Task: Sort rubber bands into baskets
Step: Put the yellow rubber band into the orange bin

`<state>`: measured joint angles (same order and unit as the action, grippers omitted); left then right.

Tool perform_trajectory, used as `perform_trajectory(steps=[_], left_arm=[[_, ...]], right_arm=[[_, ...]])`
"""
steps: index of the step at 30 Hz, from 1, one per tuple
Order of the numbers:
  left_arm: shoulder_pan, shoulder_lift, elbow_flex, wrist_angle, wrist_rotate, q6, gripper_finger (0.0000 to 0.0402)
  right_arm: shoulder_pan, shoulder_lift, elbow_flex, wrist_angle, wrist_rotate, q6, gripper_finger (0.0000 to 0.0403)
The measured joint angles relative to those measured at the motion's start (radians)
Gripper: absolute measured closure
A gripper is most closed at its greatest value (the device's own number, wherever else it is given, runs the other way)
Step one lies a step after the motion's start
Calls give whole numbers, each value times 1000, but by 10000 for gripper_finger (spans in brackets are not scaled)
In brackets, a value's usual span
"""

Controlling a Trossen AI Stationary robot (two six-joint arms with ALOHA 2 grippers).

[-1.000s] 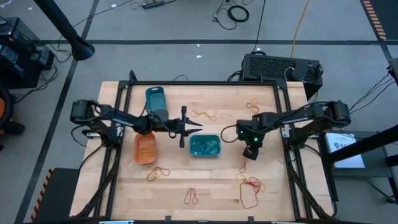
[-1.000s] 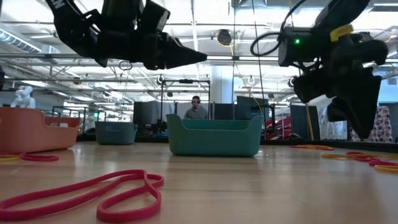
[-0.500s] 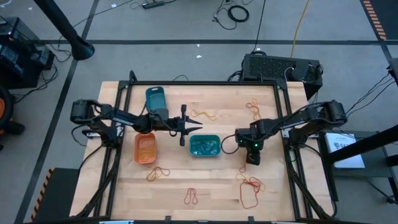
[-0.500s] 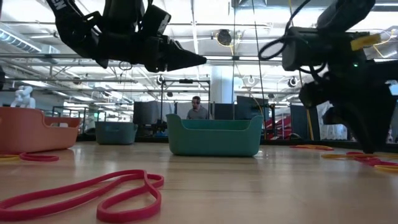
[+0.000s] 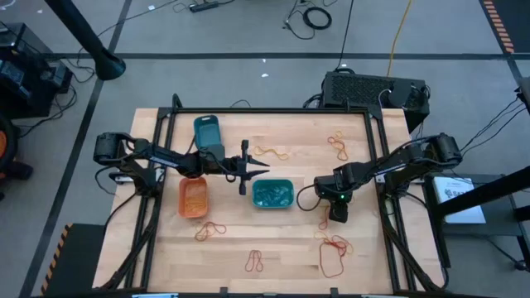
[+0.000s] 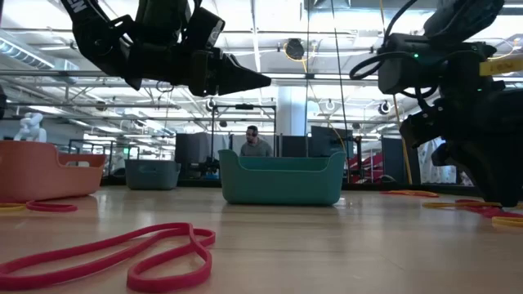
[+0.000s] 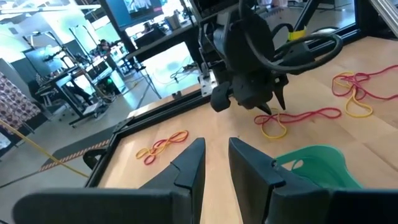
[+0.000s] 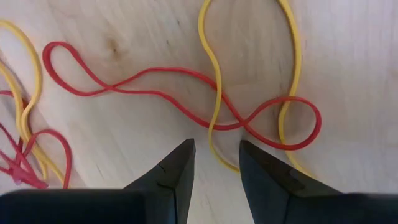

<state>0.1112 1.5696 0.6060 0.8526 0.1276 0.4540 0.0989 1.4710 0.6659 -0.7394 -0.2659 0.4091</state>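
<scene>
Right gripper (image 8: 214, 168), jaws apart, poised over crossed red and yellow rubber bands (image 8: 214, 118) beside the teal basket (image 5: 272, 194), positioned to pinch one.

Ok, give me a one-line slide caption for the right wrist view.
Right end effector, fingers open, hangs over crossed red and yellow rubber bands on the table.

We get even, bright overhead light with soft shadows, ceiling glare in the low view, and blurred foreground fingers (image 8: 174, 171) in wrist views.
</scene>
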Motion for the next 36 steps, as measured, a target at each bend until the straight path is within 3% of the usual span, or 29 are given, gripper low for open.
perform_trajectory(steps=[5, 13, 21, 29, 36], left_arm=[[0, 0, 0, -7, 0, 5, 322], [0, 0, 0, -6, 0, 7, 322], [0, 0, 0, -6, 6, 7, 322], [0, 0, 0, 43, 228, 33, 322], [-4, -1, 0, 56, 269, 31, 322]], right_arm=[[35, -3, -16, 30, 25, 31, 304], [67, 0, -19, 79, 4, 77, 396], [70, -29, 68, 54, -42, 53, 401], [69, -50, 261, 5, -57, -51, 402], [56, -50, 439, -9, -15, -214, 403]])
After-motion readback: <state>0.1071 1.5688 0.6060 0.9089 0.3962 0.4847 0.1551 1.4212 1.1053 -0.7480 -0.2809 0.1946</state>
